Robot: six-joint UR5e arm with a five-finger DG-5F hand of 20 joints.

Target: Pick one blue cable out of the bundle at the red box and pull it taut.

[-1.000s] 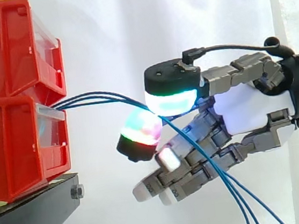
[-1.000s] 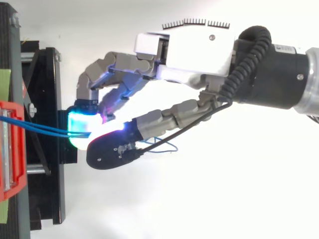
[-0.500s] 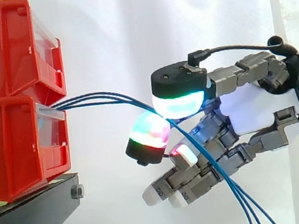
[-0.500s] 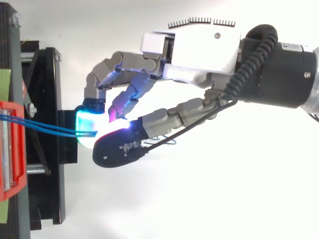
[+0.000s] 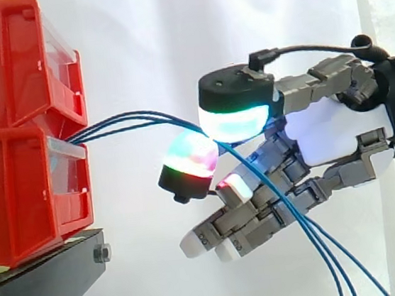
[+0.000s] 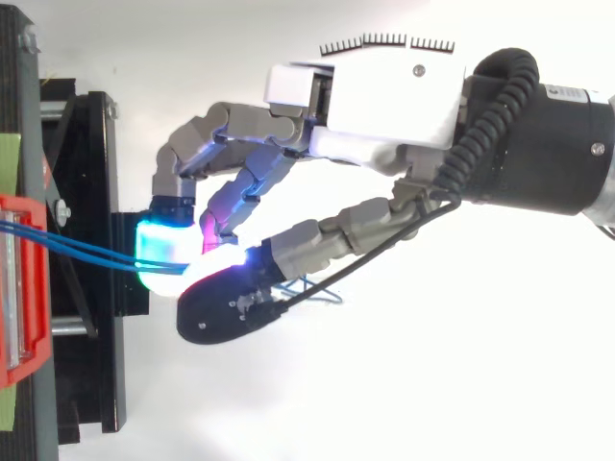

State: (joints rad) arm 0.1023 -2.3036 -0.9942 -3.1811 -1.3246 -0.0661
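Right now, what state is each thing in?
blue cables: slack, arching from the lower red bin down through the hand.
hand: about half open, thumb and a finger pinching the blue cables.
lower red bin: on the black stand, under the upper red bin.

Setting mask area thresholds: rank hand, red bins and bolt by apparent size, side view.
1. Red bins and hand: look about alike, and the bins run off frame, so not ranked.
2. Bolt on the stand: smallest by far.

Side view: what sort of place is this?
Probably a lab test rig, not a production floor: stacked red bins on a black stand, a plain white curtain behind, and a robot hand pinching blue cables.
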